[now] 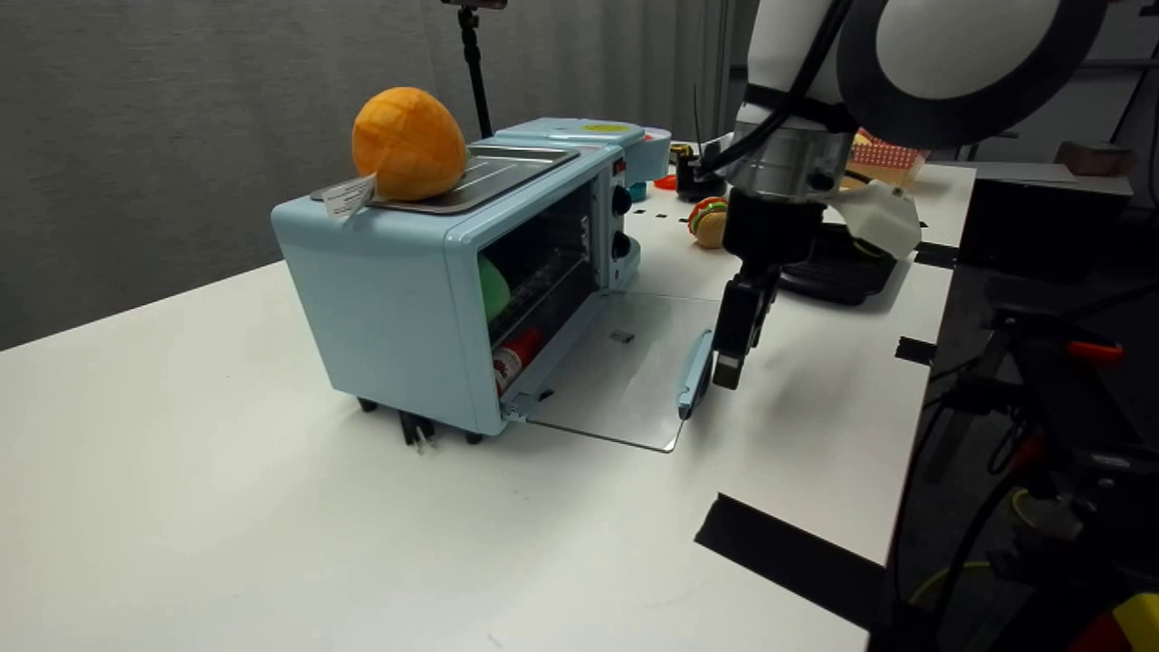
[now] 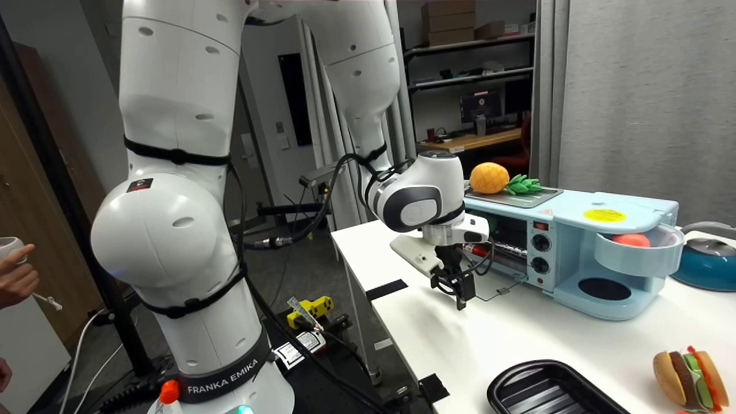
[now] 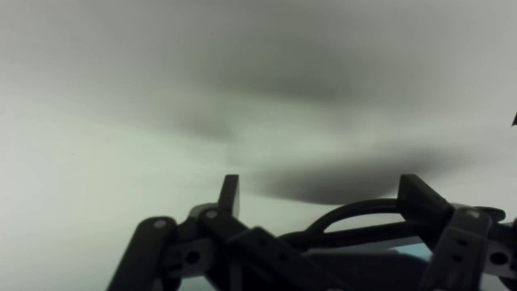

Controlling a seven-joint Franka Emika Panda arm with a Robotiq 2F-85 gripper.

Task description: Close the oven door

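Observation:
The light blue oven (image 1: 385, 308) stands on the white table, and it also shows in an exterior view (image 2: 575, 207). Its glass oven door (image 1: 607, 380) is folded down flat, just above the table, with the light blue handle (image 1: 695, 373) at its outer edge. In an exterior view the door (image 2: 503, 290) is partly hidden behind the gripper. My gripper (image 1: 732, 362) points down just outside the handle, very near it; I cannot tell if they touch. It also shows low over the table (image 2: 463, 299). In the wrist view its fingers (image 3: 319, 178) are wide apart with nothing between them.
An orange plush pineapple (image 1: 407, 145) lies on the oven's top. A red bottle (image 1: 518, 358) and a green thing (image 1: 493, 288) are inside the oven. A black tray (image 2: 546, 391), a toy burger (image 2: 690, 376) and a blue kettle (image 2: 707, 267) are on the table.

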